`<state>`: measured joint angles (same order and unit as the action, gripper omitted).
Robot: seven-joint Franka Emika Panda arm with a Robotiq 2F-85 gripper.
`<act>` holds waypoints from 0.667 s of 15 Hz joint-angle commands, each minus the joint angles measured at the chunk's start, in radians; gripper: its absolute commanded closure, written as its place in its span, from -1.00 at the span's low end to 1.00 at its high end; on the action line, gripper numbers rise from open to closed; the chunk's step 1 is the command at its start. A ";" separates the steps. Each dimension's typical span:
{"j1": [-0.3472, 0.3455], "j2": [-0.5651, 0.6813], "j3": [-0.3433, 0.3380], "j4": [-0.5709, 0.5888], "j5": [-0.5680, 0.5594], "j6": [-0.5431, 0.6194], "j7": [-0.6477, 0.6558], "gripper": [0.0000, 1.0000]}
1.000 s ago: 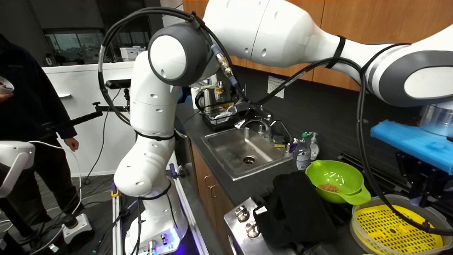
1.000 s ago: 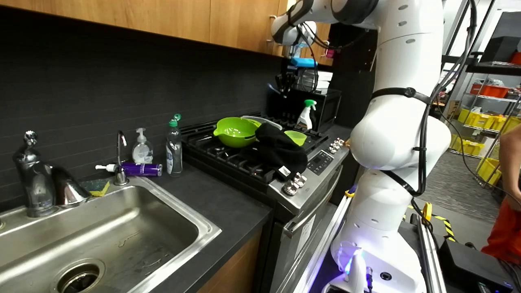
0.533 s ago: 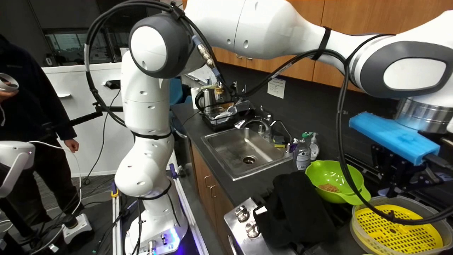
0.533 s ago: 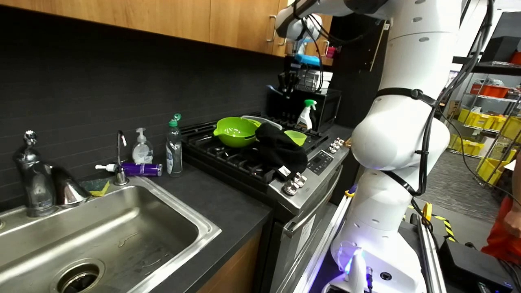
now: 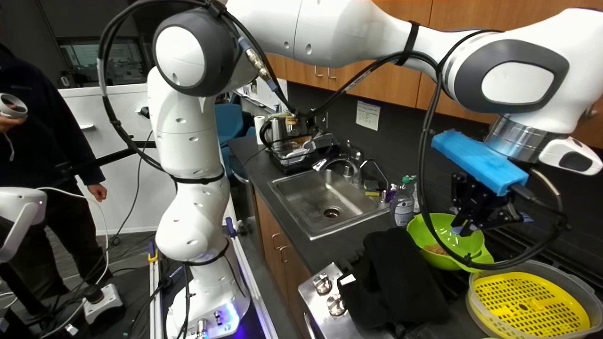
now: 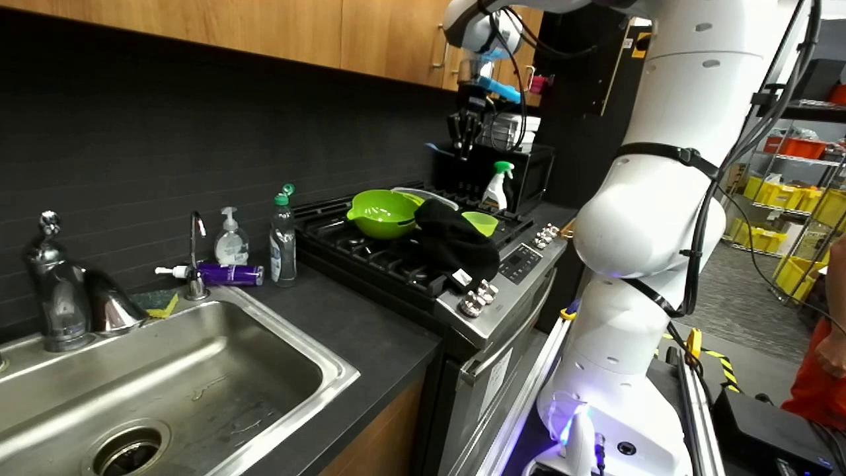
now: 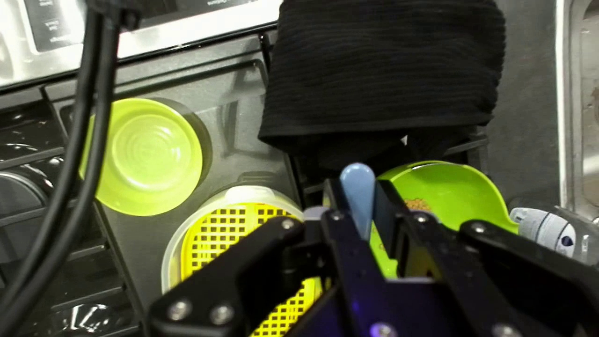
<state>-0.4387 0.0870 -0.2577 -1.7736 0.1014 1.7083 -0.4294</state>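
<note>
My gripper (image 7: 359,194) is shut on a light blue utensil (image 7: 357,182), whose rounded handle end shows between the fingers in the wrist view; its far end is mostly hidden. In an exterior view the gripper (image 5: 464,228) hangs in front of the green bowl (image 5: 431,230), overlapping its rim in the picture. Brown grains (image 7: 416,204) lie inside this bowl (image 7: 449,192). To the other side sits a clear round tub (image 5: 582,282) with a yellow perforated insert (image 5: 532,301). A black cloth (image 7: 383,70) lies on the stove close by.
A pale green bowl (image 7: 147,157) stands on the stove. A spray bottle (image 6: 496,188) is at its far end. Soap bottles (image 6: 283,244) stand between stove and sink (image 6: 218,357). Wooden cupboards (image 6: 396,39) hang above, and a black cable loop (image 5: 424,141) dangles beside the gripper.
In an exterior view the arm has swung left, carrying the gripper from the right edge to before the green bowl. The gripper has stayed shut on the utensil; the bowls have not moved.
</note>
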 commanded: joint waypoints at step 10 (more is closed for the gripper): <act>0.047 -0.059 -0.035 -0.039 0.135 -0.199 -0.041 0.90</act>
<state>-0.4098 0.0478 -0.2720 -1.7983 0.2020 1.5548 -0.4507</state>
